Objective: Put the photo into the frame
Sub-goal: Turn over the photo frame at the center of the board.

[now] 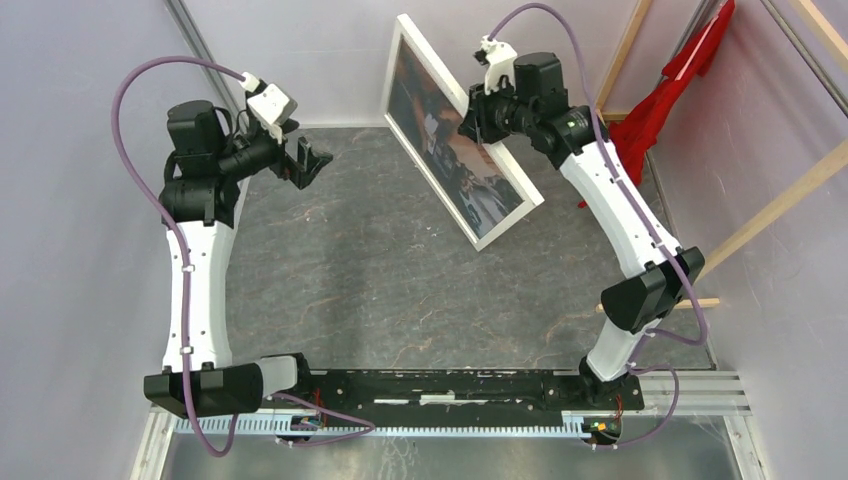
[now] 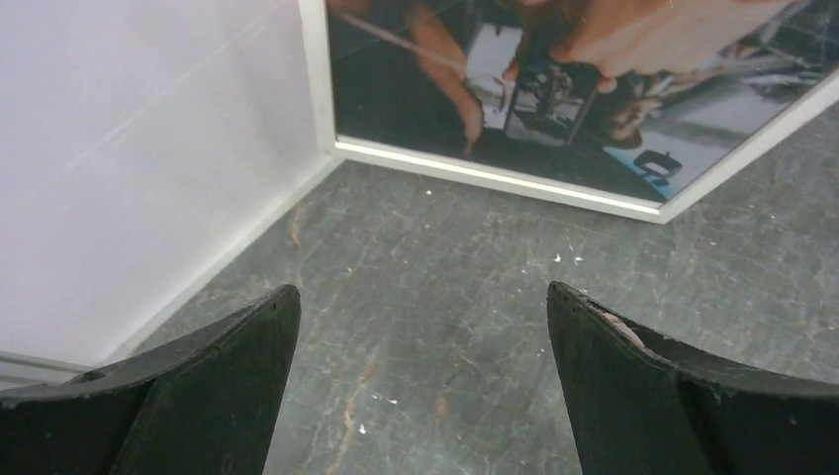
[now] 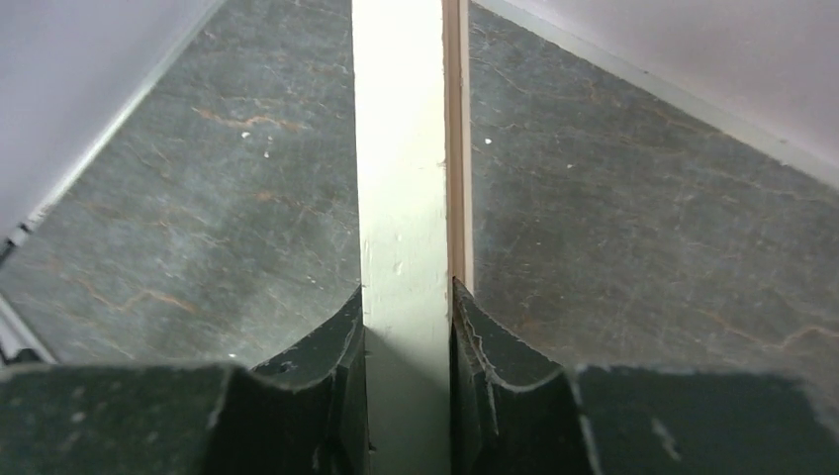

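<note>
Top external view: on the dark tabletop, slightly right of centre, the frame, up on one long edge and leaning, its front turned toward the left side. Inside its white border, the photo, dark with brown and white patches. At the frame's upper edge, the right hand, closed on that edge. Right wrist view: its two dark fingers clamped across the frame's thickness, one on each side, white edge and a bare wood strip between them. At the far left, well apart from the frame, the left hand, held above the tabletop, spread wide and gripping nothing. Left wrist view: only bare tabletop between its fingertips, with the frame's lower corner and the photo beyond, and the white back wall close by on the left. Just behind the frame, the back wall; no telling whether touching or apart. Beyond the right arm, off the tabletop, a red cloth-like thing and bare wooden beams. Over each arm, looped purple cables.
</note>
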Controlling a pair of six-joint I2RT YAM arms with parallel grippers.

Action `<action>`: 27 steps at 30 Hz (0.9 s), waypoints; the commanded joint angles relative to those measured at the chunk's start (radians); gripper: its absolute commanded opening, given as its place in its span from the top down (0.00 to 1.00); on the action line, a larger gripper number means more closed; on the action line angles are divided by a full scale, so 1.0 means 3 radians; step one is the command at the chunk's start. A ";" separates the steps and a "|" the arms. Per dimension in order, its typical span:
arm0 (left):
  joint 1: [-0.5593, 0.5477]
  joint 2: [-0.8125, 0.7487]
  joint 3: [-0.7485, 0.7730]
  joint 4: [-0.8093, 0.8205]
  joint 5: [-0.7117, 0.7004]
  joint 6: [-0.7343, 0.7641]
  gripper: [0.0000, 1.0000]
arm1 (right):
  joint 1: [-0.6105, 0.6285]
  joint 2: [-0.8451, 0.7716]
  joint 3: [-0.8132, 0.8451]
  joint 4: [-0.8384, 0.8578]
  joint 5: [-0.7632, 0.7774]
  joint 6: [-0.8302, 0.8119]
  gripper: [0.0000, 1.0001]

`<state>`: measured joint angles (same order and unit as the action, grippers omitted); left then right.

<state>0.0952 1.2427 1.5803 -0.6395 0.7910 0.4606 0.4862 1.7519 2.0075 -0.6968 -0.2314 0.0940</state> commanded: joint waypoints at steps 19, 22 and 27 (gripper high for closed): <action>0.0019 -0.0131 -0.0580 0.0056 0.0066 -0.0089 0.00 | -0.0983 -0.0791 -0.1655 0.1907 -0.1587 0.2370 1.00; 0.0016 -0.0151 -0.0638 0.0056 0.0037 -0.0086 0.00 | -0.0983 -0.0955 -0.2072 0.2076 -0.1518 0.2452 1.00; 0.0016 -0.0033 -0.0616 -0.0132 -0.0072 -0.0141 0.00 | -0.0980 -0.1275 -0.2942 0.2509 -0.1329 0.2628 1.00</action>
<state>0.0952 1.2186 1.3880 -0.6540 0.7876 0.4580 0.1917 1.4883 1.2388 -0.1883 -0.6201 0.8036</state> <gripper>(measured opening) 0.996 0.328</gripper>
